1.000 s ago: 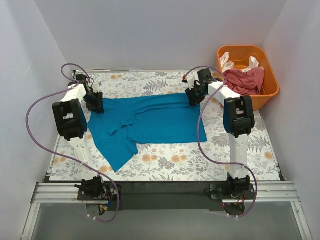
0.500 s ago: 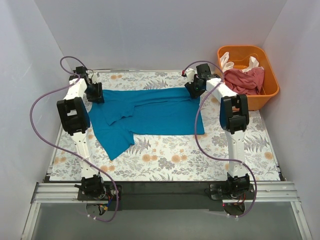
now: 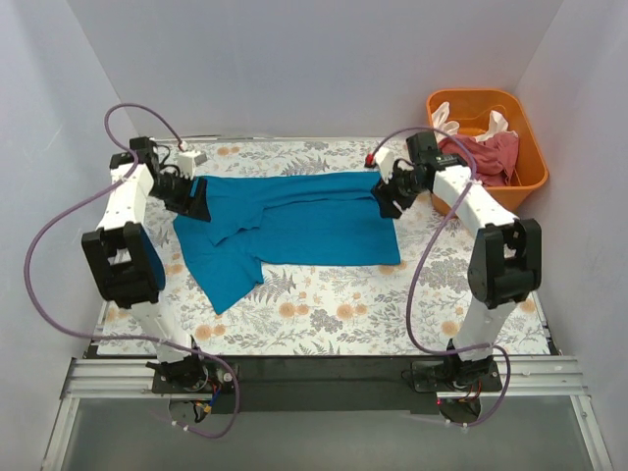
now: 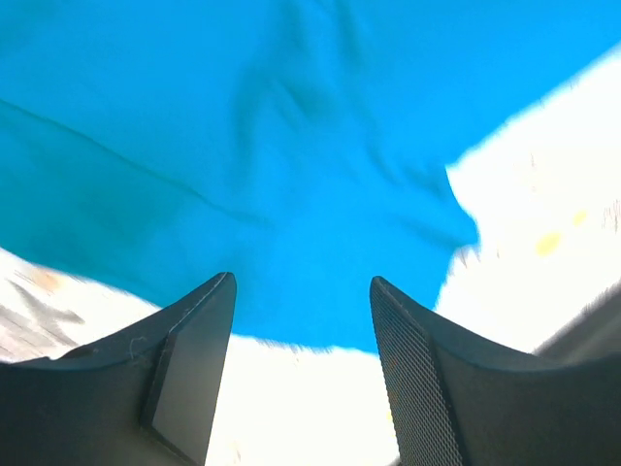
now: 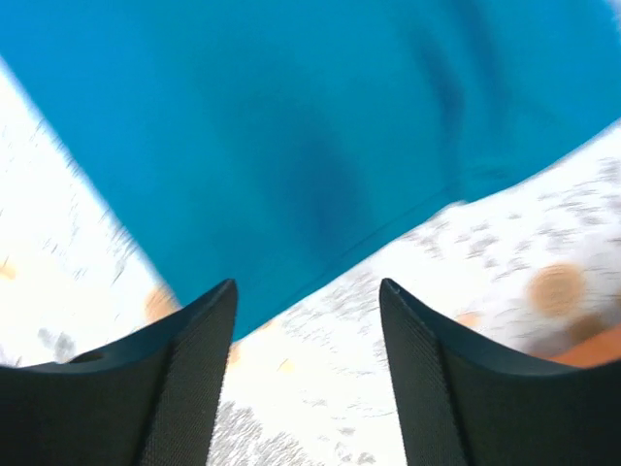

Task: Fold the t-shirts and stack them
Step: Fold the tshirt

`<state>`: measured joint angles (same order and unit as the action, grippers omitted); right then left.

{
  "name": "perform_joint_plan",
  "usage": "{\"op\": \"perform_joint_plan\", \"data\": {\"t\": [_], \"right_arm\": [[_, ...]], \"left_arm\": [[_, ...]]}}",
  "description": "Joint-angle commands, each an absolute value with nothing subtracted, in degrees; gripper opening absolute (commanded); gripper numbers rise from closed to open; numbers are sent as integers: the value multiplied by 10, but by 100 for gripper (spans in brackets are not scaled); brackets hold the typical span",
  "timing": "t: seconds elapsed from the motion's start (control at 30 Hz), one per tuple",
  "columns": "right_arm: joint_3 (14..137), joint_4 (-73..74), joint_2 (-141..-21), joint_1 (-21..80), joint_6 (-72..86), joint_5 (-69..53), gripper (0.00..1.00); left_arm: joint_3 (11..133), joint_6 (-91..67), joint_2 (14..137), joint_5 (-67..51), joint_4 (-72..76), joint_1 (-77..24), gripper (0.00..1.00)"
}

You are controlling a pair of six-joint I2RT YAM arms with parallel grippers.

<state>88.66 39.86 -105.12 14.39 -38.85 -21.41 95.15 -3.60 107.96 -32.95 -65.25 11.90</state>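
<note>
Now left gripper (image 3: 198,207), right gripper (image 3: 385,204) released teal t-shirt (image 3: 294,228); jaws apart.

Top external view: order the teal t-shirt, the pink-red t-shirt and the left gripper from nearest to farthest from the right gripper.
1. teal t-shirt, at the right gripper
2. pink-red t-shirt, in the tub
3. left gripper, far left

Layout, seen from above. The spread t-shirt (image 3: 294,221) lies flat on the table (image 3: 471,294), across its middle and far half, with one part trailing toward the near left. My left gripper (image 3: 196,201) stands at the shirt's far-left corner and my right gripper (image 3: 386,199) at its far-right corner. The tub (image 3: 530,172) sits in the far-right corner, to the right of my right gripper. The crumpled t-shirts (image 3: 481,155) lie heaped inside it.
</note>
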Motion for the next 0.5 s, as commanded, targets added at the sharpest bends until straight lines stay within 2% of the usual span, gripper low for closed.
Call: {"op": "perform_joint_plan", "data": {"t": [0.0, 0.13, 0.47], "right_arm": [[786, 469, -1017, 172, -453, -215, 65], [709, 447, -991, 215, -458, -156, 54], [669, 383, -1029, 233, -482, -82, 52]], "left_arm": [[848, 83, 1016, -334, -716, 122, 56], [774, 92, 970, -322, -691, 121, 55], [731, 65, 960, -312, -669, 120, 55]]}}
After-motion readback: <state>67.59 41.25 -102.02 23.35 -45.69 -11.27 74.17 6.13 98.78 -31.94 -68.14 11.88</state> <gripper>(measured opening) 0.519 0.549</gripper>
